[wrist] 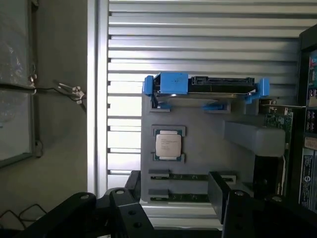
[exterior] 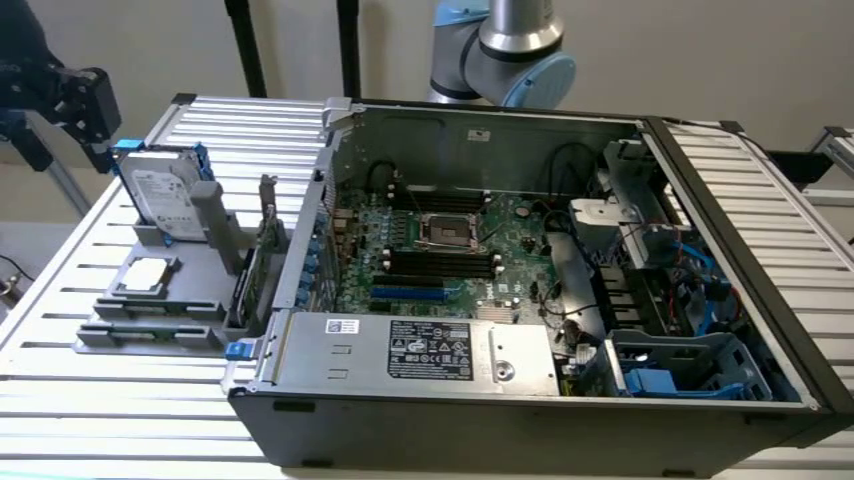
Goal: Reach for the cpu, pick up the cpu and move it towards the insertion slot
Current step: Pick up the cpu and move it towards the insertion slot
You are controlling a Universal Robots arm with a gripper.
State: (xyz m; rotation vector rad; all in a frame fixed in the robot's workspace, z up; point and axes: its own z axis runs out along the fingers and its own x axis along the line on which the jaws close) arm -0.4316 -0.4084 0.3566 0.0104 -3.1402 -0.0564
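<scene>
One small silver-grey square cpu is cradled flat in a grey holder, exposed to the wide-open, empty black tool.

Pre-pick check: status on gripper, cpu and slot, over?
Gripper open, empty, apart from cpu. Cpu flat in grey holder, untouched. Insertion slot uncovered inside case. Upright hard drive beside cpu; approach looks clear.

I see my end effector spread wide, clear of the cpu, which lies flat on the grey holder beside the hard drive.
</scene>
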